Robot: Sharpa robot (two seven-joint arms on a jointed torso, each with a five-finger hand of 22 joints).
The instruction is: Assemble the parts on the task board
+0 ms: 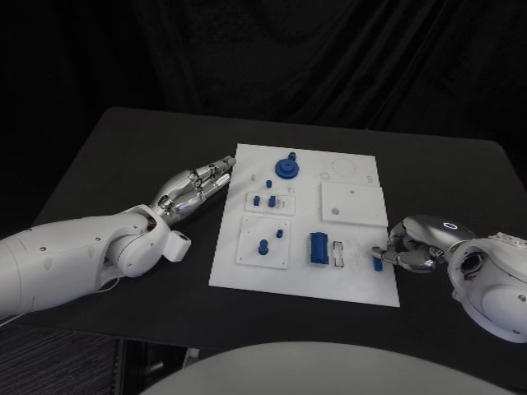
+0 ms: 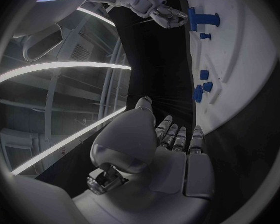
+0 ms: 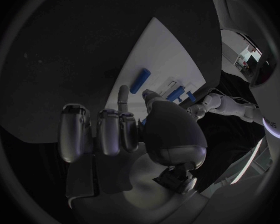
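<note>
The white task board point(image 1: 356, 288) lies in the middle of the black table. On it stand a blue round part with a peg point(image 1: 286, 169), several small blue pegs point(image 1: 263, 200) and a long blue bar point(image 1: 319, 246). My left hand point(image 1: 198, 188) lies beside the board's left edge with its fingers point(image 2: 177, 137) stretched out and nothing in it. At the board's right front edge my right hand point(image 1: 406, 251) is curled in and reaches for a small blue part point(image 1: 378, 264), of which a blue sliver point(image 3: 143, 120) shows between thumb and fingers. The bar point(image 3: 140, 80) lies beyond that hand.
Raised white square plates point(image 1: 352, 202) sit on both halves of the board, and a ring-shaped recess point(image 1: 344, 170) at its far end. Bare black table point(image 1: 121, 156) surrounds the board on all sides; the table's far edge meets a dark curtain.
</note>
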